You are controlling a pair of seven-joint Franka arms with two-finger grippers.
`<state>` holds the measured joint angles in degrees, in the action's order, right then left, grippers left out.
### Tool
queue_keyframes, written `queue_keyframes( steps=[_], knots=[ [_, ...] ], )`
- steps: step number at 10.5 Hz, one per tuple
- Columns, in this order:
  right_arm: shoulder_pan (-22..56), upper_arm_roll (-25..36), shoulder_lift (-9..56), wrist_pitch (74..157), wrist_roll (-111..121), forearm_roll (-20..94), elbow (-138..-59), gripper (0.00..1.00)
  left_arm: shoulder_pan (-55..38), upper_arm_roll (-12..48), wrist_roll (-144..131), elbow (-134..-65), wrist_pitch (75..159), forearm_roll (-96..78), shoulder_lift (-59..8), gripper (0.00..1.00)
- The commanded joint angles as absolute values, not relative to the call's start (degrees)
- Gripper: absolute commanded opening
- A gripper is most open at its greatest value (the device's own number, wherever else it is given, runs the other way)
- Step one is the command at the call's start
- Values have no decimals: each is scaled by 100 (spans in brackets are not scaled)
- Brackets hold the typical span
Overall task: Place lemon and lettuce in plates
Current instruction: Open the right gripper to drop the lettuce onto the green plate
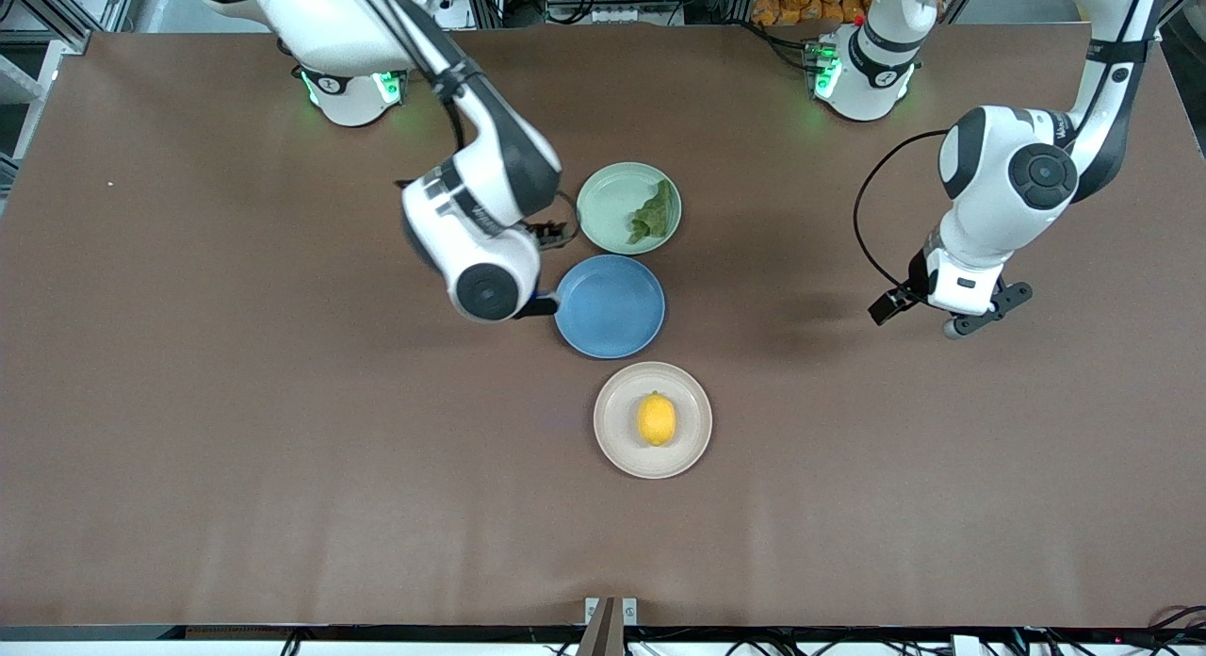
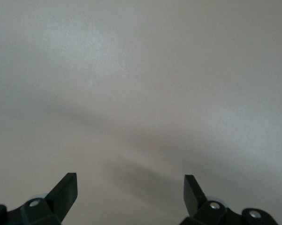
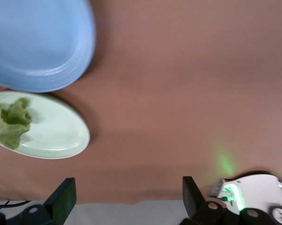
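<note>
The lemon point(image 1: 656, 418) lies in the middle of the beige-cream plate point(image 1: 614, 449), the plate nearest the front camera. The lettuce point(image 1: 653, 215) lies in the pale mint green plate point(image 1: 603, 204), the farthest plate; both also show in the right wrist view, lettuce point(image 3: 10, 123) on plate point(image 3: 61, 136). My right gripper point(image 3: 129, 185) is open and empty over bare table, beside the mint and blue plates toward the right arm's end; its wrist point(image 1: 485, 260) covers it in the front view. My left gripper point(image 1: 947, 317) point(image 2: 130, 180) is open and empty over bare table toward the left arm's end.
A blue plate point(image 1: 611, 305) point(image 3: 37, 42) with nothing in it sits between the mint and beige plates, touching or nearly touching both. The brown table point(image 1: 236, 401) spreads wide around the three plates. The arm bases point(image 1: 353, 90) point(image 1: 862, 72) stand at the table's farthest edge.
</note>
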<state>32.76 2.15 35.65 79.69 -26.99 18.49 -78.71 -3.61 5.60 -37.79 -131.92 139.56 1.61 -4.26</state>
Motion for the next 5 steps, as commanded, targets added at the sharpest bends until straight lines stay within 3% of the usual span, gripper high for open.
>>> queue_keyframes(
  steps=[1,5],
  knots=[
    [2753,123,3481,7778,-2689,1434,-7752,100,-343,615,-3718,-13333,14001,264,-229,100],
    [2014,167,3533,7796,-2515,899,-7638,100,-62,615,-2244,-13245,13317,290,341,100]
  ],
)
